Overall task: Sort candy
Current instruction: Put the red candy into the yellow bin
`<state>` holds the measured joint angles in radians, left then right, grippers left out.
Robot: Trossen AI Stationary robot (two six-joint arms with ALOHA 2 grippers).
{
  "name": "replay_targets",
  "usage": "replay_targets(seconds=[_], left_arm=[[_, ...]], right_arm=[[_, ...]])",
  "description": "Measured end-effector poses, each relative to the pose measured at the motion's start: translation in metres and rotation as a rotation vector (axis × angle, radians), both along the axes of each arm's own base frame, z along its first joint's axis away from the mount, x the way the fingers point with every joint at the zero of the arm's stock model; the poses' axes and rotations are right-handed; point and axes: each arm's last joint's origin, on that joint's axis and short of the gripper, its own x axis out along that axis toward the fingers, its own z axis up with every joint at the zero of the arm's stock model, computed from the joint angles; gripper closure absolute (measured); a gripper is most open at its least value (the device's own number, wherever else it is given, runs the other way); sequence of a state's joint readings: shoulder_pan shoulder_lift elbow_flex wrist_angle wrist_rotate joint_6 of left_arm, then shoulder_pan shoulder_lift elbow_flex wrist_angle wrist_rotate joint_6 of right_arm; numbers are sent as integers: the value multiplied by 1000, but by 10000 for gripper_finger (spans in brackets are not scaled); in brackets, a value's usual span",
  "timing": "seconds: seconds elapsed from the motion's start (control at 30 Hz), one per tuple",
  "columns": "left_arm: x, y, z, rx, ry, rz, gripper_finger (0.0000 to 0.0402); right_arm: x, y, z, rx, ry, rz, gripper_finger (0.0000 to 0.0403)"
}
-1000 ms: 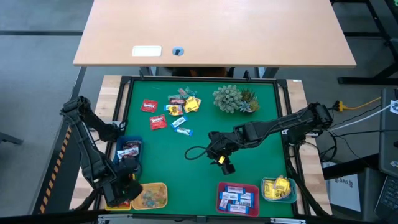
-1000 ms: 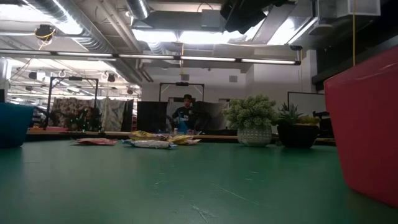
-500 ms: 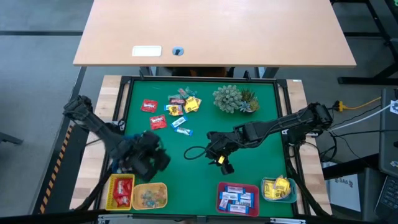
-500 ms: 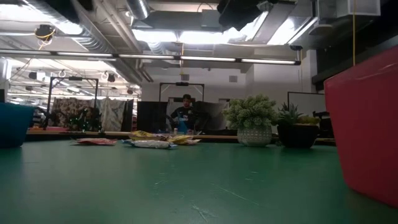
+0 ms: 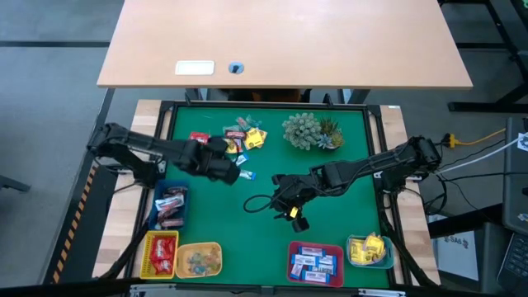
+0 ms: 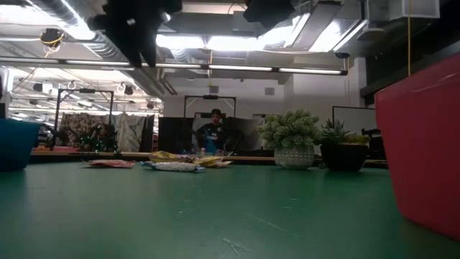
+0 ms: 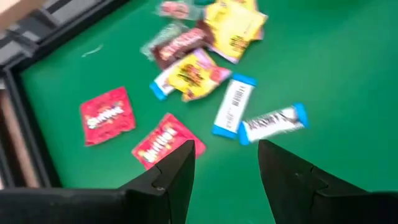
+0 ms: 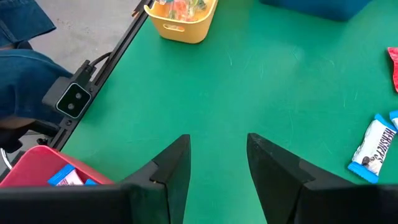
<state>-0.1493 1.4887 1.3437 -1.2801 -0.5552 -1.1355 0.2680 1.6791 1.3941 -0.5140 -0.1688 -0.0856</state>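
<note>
Loose candy (image 5: pixel 243 136) lies in a heap at the far left of the green mat (image 5: pixel 346 190). In the left wrist view I see red packs (image 7: pixel 107 115), blue-and-white bars (image 7: pixel 273 121) and yellow packs (image 7: pixel 193 76). My left gripper (image 5: pixel 229 169) hangs open above the heap's near edge with nothing between its fingers (image 7: pixel 225 149). My right gripper (image 5: pixel 290 206) hangs open over the middle of the mat, also with nothing in it (image 8: pixel 217 143). In the low view the candy (image 6: pixel 172 165) shows as a flat heap far off.
Small trays stand along the left and near edges: blue (image 5: pixel 171 204), yellow with red (image 5: pixel 161 252) packs, orange (image 5: pixel 198 258), red (image 5: pixel 315 262) with blue-and-white bars, and blue (image 5: pixel 369 250) with yellow sweets. A potted plant (image 5: pixel 312 130) stands at the far middle. A person (image 6: pixel 213 133) stands in the room behind.
My left gripper has swung from above the yellow tray at the near left corner toward the far edge, and has turned as it went. It now hangs over the candy heap. My right arm has kept still.
</note>
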Motion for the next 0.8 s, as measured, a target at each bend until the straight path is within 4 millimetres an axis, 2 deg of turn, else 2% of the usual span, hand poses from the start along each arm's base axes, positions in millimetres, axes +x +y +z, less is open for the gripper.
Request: replay_targets(seconds=[0.13, 0.23, 0.5, 0.67, 0.8], left_arm=[[0, 26, -1, -60, 49, 38, 240], [-1, 42, -10, -109, 72, 73, 240], [-15, 72, -66, -268, 158, 162, 240], [-19, 89, -98, -321, 75, 193, 240], [-23, 98, -116, -333, 23, 204, 240]], right_arm=[[0, 0, 0, 0, 1, 0, 246], [0, 0, 0, -1, 2, 0, 246], [0, 0, 0, -16, -6, 17, 246], [0, 0, 0, -16, -6, 18, 246], [0, 0, 0, -16, -7, 18, 246]])
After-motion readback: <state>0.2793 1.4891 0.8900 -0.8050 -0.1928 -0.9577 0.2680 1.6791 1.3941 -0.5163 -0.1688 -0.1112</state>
